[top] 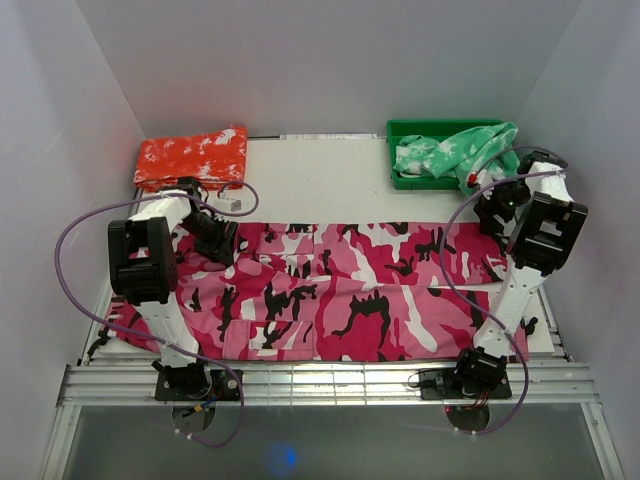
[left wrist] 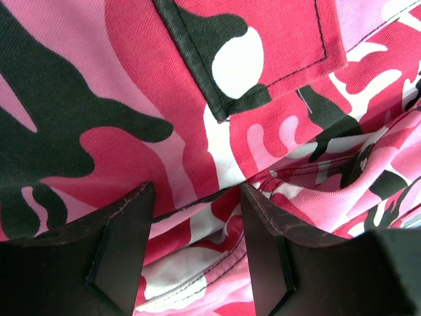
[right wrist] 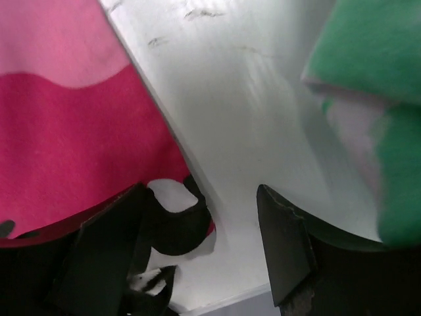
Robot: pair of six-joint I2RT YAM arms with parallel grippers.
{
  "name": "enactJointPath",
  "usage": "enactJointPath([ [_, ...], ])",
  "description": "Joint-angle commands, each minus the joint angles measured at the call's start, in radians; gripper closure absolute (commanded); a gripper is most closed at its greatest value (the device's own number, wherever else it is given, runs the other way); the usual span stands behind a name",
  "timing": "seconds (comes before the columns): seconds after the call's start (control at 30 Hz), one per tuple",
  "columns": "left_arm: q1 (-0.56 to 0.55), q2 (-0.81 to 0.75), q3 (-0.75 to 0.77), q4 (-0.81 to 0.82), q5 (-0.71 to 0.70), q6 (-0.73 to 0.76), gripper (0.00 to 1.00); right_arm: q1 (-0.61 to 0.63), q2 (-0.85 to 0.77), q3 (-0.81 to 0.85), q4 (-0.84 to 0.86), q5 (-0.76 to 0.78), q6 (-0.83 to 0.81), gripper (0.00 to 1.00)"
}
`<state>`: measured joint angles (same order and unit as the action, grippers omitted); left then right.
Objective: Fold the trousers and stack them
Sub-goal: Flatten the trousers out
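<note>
Orange-red garment: a folded orange-red garment (top: 190, 157) of cloth with white splotches lies at the far left corner of the bench, apart from the camouflage cloth.
Left hand: the left hand (top: 222, 246) sits low over the far left part of the camouflage cloth; its dark fingers (left wrist: 122, 230) are spread apart, with folds of cloth showing in the gap; nothing is pinched; whether the tips touch the cloth I cannot tell.
Pocket flap: a stitched pocket flap (left wrist: 263, 46) with a black edge lies just beyond the left fingers.
Trousers: the long, soft pink-magenta camouflage trousers (top: 350, 300) with black and white patches lie spread lengthwise across the bench, from the left arm to the right arm; their near edge runs along the front of the bench.
Bench: the flat white bench (top: 320, 180) shows bare beyond the trousers.
Bin: a shallow green plastic bin (top: 410, 130) stands at the far right.
Green garment: a rumpled green garment (top: 455, 155) of cloth with white splotches lies heaped in the bin and spills over its right side.
Right hand: the right hand (top: 493, 215) hangs at the far right edge of the trousers, near the bin; its fingers (right wrist: 276, 243) are spread wide and hold nothing.
</note>
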<state>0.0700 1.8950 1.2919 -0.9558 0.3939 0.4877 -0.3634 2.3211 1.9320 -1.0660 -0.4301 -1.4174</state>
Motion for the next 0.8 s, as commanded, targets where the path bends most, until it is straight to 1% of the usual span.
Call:
enactJointPath([
  [0.0, 0.007, 0.003, 0.041, -0.041, -0.013, -0.008, 0.34, 0.003, 0.006, -0.047, -0.023, 0.06, -0.271, 0.26],
  [0.03, 0.007, 0.001, 0.056, -0.047, -0.016, -0.009, 0.34, 0.003, 0.004, -0.062, -0.031, 0.092, -0.303, 0.28],
  [0.1, 0.007, -0.01, 0.075, -0.057, -0.015, -0.012, 0.34, 0.003, -0.012, -0.126, -0.032, 0.132, -0.351, 0.37],
  [0.13, 0.008, -0.017, 0.089, -0.058, -0.009, -0.018, 0.34, 0.003, -0.02, -0.148, -0.029, 0.169, -0.394, 0.47],
  [0.2, 0.017, -0.037, 0.165, -0.075, 0.016, -0.037, 0.32, 0.003, -0.041, -0.185, -0.009, 0.201, -0.416, 0.62],
  [0.23, 0.024, -0.043, 0.202, -0.081, 0.025, -0.041, 0.3, 0.003, -0.045, -0.205, 0.015, 0.229, -0.42, 0.8],
  [0.27, 0.034, -0.05, 0.284, -0.086, 0.034, -0.053, 0.29, 0.001, -0.049, -0.205, 0.023, 0.238, -0.42, 0.9],
  [0.3, 0.062, -0.047, 0.332, -0.089, 0.039, -0.057, 0.27, 0.0, -0.052, -0.2, 0.034, 0.246, -0.408, 0.92],
  [0.37, 0.102, -0.027, 0.432, -0.125, 0.054, -0.046, 0.23, -0.003, -0.052, -0.176, 0.047, 0.254, -0.39, 0.92],
  [0.4, 0.143, 0.016, 0.537, -0.144, 0.054, -0.009, 0.23, -0.003, -0.057, -0.171, 0.054, 0.255, -0.385, 0.92],
  [0.5, 0.215, 0.111, 0.696, -0.239, 0.028, 0.086, 0.22, -0.003, -0.08, -0.174, 0.078, 0.261, -0.393, 0.92],
  [0.53, 0.232, 0.175, 0.781, -0.267, 0.025, 0.17, 0.22, -0.003, -0.089, -0.182, 0.087, 0.258, -0.397, 0.92],
  [0.6, 0.276, 0.22, 0.828, -0.316, 0.011, 0.26, 0.24, -0.002, -0.117, -0.212, 0.116, 0.26, -0.41, 0.92],
  [0.63, 0.292, 0.236, 0.824, -0.316, 0.013, 0.35, 0.24, -0.002, -0.127, -0.225, 0.13, 0.26, -0.411, 0.92],
  [0.77, 0.355, 0.268, 0.811, -0.294, 0.007, 0.529, 0.24, 0.001, -0.18, -0.275, 0.199, 0.264, -0.399, 0.92],
])
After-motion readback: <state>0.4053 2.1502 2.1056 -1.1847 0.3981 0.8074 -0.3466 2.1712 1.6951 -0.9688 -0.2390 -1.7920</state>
